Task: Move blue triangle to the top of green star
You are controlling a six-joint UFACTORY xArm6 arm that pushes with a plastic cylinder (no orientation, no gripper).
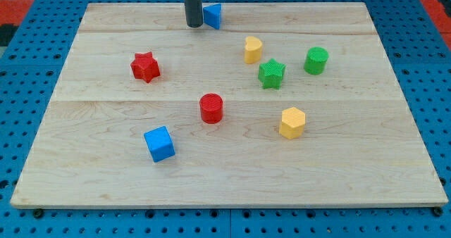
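Because the blue triangle [213, 15] must end up just beyond the green star [271, 74], I have my tip [194, 25] set against the triangle's left side at the far edge of the bench [106, 167], so a rightward shove should carry it that way. There are no jaws on this rod, so nothing to hold apart or together. Between triangle and star stands the yellow block [253, 49], which I judge could get knocked on the way.
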